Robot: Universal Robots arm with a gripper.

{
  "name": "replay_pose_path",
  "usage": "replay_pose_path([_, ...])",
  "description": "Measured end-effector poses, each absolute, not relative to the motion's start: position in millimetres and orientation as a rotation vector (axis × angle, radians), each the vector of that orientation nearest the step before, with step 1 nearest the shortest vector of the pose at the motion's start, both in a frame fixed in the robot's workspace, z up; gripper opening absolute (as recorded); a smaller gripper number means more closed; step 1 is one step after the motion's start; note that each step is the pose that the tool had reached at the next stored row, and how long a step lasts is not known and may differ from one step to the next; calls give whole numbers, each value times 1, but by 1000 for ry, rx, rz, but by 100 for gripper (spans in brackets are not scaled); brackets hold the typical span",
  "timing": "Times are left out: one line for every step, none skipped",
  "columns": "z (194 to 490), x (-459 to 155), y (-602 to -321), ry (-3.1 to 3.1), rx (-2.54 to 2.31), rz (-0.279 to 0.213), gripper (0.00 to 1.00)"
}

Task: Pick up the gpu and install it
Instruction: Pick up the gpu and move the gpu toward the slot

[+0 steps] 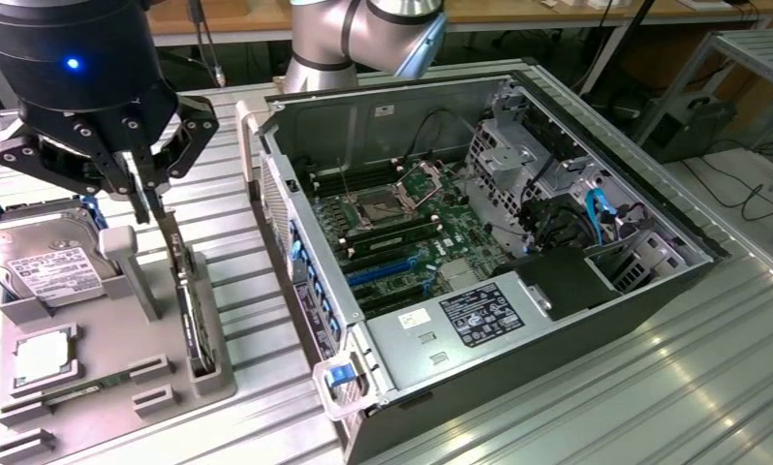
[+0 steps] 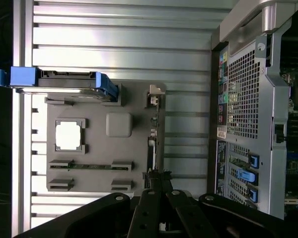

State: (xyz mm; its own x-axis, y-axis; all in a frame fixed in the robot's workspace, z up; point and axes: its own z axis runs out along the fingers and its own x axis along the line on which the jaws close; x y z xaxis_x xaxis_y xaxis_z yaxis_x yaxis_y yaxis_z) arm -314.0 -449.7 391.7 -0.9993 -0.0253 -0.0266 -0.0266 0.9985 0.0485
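In the exterior view a drive (image 1: 38, 262) lies at the left edge of the holder (image 1: 115, 387). Along the opposite edge, beside the case (image 1: 283, 194), the gpu (image 1: 190, 300) stands on its long edge in the holder. Its long axis runs along that edge, parallel to the case's back wall.

The gripper (image 1: 154, 208) hangs above the gpu's far end with its fingers pinched shut on nothing. From the fingertips the rest of the gpu stretches toward the holder's near corner. The wrist view agrees: the gripper (image 2: 156, 174) is above one end of the edge-on gpu (image 2: 151, 144). The gpu looks seated, not yet lifted.

To the exterior view's right, just beside the holder, the case lies open with its board (image 1: 400, 242) facing up.
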Motion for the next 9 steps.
replay_pose_path([392, -314, -450, 3114, -40, 76, 17])
replay_pose_path([392, -314, -450, 3114, -40, 76, 17])
replay_pose_path([392, -314, -450, 3114, -40, 76, 24])
replay_pose_path([392, -314, -450, 3114, -40, 76, 30])
replay_pose_path([392, -314, -450, 3114, -40, 76, 36])
replay_pose_path([392, -314, -450, 3114, -40, 76, 42])
replay_pose_path([392, -314, -450, 3114, -40, 76, 48])
replay_pose_path([392, -314, -450, 3114, -40, 76, 54])
replay_pose_path([392, -314, -450, 3114, -40, 76, 54])
